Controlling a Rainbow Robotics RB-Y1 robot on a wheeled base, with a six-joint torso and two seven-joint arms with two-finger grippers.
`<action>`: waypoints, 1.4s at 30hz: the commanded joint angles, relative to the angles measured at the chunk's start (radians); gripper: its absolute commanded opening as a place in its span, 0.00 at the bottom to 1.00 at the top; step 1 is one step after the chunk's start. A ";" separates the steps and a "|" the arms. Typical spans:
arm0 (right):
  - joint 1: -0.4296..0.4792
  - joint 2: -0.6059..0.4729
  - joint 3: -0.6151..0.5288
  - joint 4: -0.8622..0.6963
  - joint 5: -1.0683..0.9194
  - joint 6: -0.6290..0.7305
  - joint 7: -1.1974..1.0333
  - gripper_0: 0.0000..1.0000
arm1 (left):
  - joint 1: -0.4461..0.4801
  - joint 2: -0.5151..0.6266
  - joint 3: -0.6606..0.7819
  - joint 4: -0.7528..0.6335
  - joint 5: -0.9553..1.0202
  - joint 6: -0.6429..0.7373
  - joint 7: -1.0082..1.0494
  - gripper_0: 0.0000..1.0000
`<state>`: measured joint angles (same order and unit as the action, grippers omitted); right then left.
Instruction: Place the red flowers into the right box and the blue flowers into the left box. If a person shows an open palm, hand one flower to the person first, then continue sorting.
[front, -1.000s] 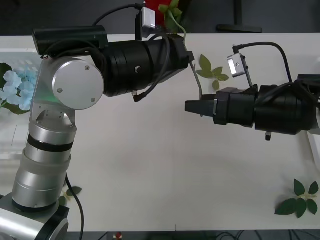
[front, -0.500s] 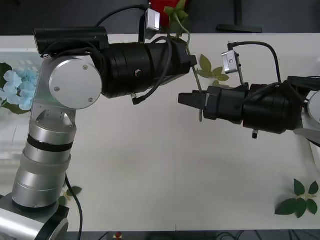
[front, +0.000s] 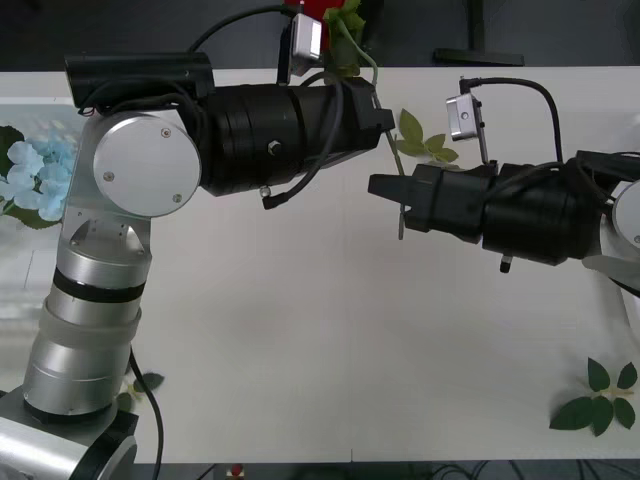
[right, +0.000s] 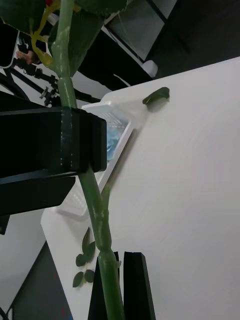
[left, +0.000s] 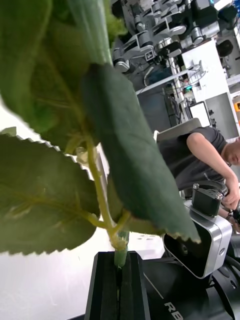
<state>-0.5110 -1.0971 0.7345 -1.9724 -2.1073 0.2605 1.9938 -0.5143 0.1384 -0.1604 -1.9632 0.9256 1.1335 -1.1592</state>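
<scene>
White table (front: 300, 330), blue flowers (front: 28, 180) in left box (front: 20, 290). Mid-handoff, I judge: my left gripper (left: 119, 280) pinches a red flower (front: 322, 8) stem; my right gripper (front: 382, 187) is closed low on it. Next: left releases, right carries it to the right box. Stem thin, green, leafy.

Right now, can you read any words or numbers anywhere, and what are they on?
"R": white letters on the right arm, on its black casing. They are cut off at the picture's edge, so the rest cannot be read.
No other words, numbers or signs can be read.
</scene>
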 joint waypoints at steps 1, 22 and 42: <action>-0.032 0.013 -0.012 -0.008 0.000 -0.012 -0.032 0.00 | -0.035 0.010 0.016 -0.016 0.018 0.002 -0.030 0.00; -0.030 0.008 -0.014 -0.008 -0.002 -0.026 -0.032 0.00 | -0.035 0.012 0.016 -0.016 0.019 0.002 -0.039 1.00; -0.029 -0.162 -0.529 0.507 -0.083 0.970 -0.070 0.00 | -0.035 0.012 0.016 -0.016 0.019 0.002 -0.039 1.00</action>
<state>-0.5122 -1.2047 0.2444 -1.5245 -2.1853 1.1770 1.9544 -0.5143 0.1395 -0.1545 -1.9629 0.9396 1.1335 -1.1663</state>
